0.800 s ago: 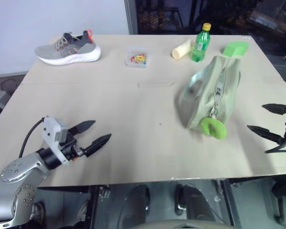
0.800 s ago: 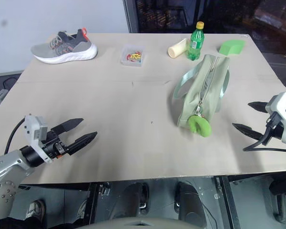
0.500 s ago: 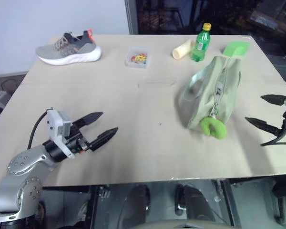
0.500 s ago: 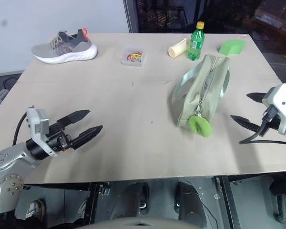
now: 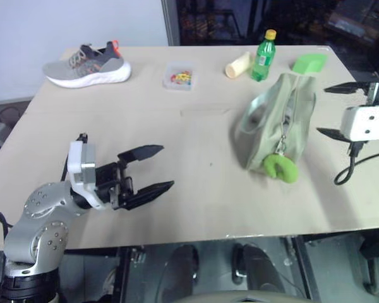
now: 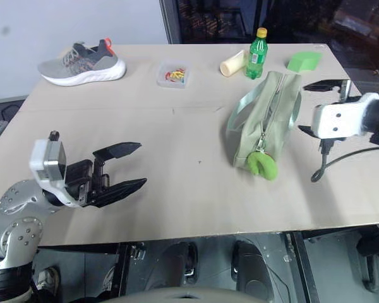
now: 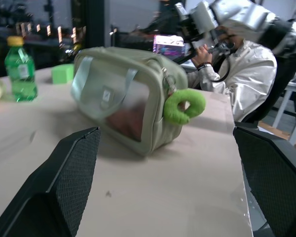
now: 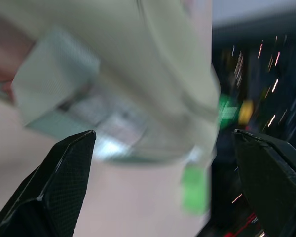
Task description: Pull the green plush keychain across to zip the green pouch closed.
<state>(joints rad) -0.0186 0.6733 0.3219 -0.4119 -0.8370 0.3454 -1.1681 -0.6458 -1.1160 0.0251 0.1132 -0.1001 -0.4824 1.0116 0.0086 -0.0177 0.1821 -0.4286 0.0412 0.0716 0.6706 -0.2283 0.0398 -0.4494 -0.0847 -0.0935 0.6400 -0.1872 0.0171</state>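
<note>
One fuzzy lime keychain hangs at the near end of the sage pouch, which lies on the right of the counter. The right gripper has risen beside the pouch, jaws apart and empty; the left gripper has moved inward, jaws apart. A bottle, wedge, shoe and box line the far edge.

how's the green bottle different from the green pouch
The bottle stands upright at the table's far edge; the pouch lies long on the table, nearer the robot. The bottle is bright green with a yellow cap; the pouch is pale sage fabric with a fuzzy keychain at its near end. Both sit untouched.
</note>
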